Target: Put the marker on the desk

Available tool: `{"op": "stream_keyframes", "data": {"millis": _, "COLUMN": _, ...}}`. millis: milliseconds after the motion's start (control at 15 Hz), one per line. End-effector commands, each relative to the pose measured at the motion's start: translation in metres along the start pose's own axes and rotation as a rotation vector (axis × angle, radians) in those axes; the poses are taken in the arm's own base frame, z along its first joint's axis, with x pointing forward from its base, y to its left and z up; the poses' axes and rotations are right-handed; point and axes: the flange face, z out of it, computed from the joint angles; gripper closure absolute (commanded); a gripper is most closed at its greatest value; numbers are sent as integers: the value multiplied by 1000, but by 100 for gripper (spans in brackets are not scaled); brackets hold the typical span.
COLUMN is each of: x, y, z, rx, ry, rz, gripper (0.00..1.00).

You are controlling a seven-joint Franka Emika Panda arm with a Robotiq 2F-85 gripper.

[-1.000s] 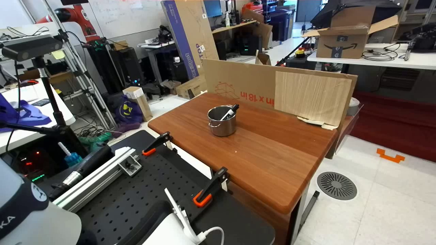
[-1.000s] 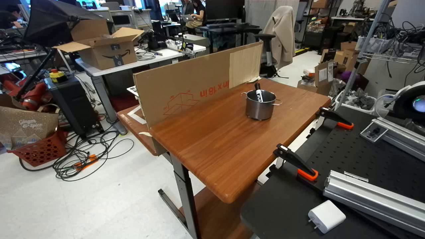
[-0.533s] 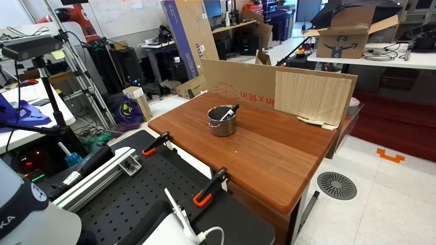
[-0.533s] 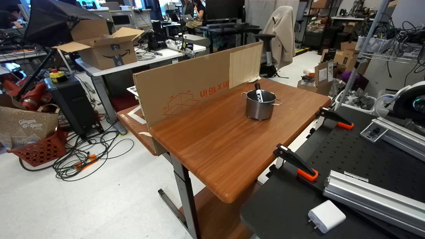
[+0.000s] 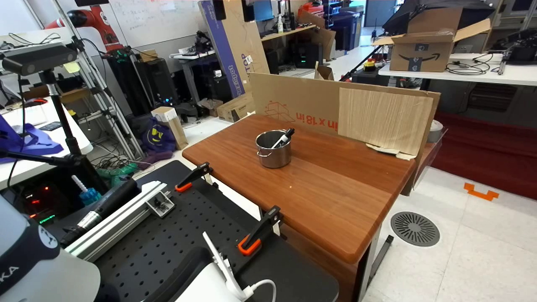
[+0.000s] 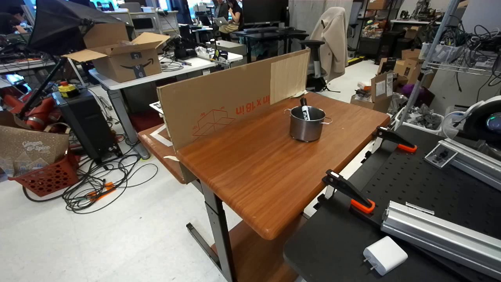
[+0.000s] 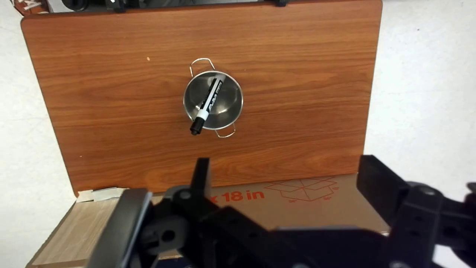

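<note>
In the wrist view, the marker [image 7: 208, 103] leans inside the pot [image 7: 233, 96] at upper centre, one end jutting out; at lower centre-right, the end effector [image 7: 285, 160] is spread wide, empty; judged outstanding in full: grasp, lift, placement on the surface [image 7: 305, 93].

gripper [image 7: 285, 165]: matt | below gripper: desk [image 7: 305, 93], smooth wood with satin sheen; cup [image 7: 231, 98], smooth shiny metal; marker [image 7: 210, 100], smooth, plastic-looking | behind gripper in wrist view: panel [image 7: 308, 216], matt cardboard
</note>
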Motion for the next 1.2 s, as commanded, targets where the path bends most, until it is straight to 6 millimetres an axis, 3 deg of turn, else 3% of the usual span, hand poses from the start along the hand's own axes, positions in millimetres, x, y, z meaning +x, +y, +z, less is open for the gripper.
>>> {"op": "stream_keyframes", "data": {"millis": 0, "x": 13, "y": 22, "z": 22, "rx": 43, "ry": 9, "rz": 86, "gripper": 0}}
{"op": "stream_keyframes", "data": {"millis": 400, "x": 26, "y": 61, "z": 74, "rx": 82, "ry": -2, "rz": 213, "gripper": 0}}
{"op": "stream_keyframes", "data": {"millis": 733, "x": 43, "y": 78, "z": 107, "rx": 95, "ry": 31, "rz": 318, "gripper": 0}}
{"op": "stream_keyframes", "data": {"millis": 1133, "x": 60, "y": 86, "z": 171, "rx": 79, "ry": -18, "rz": 367, "gripper": 0}}
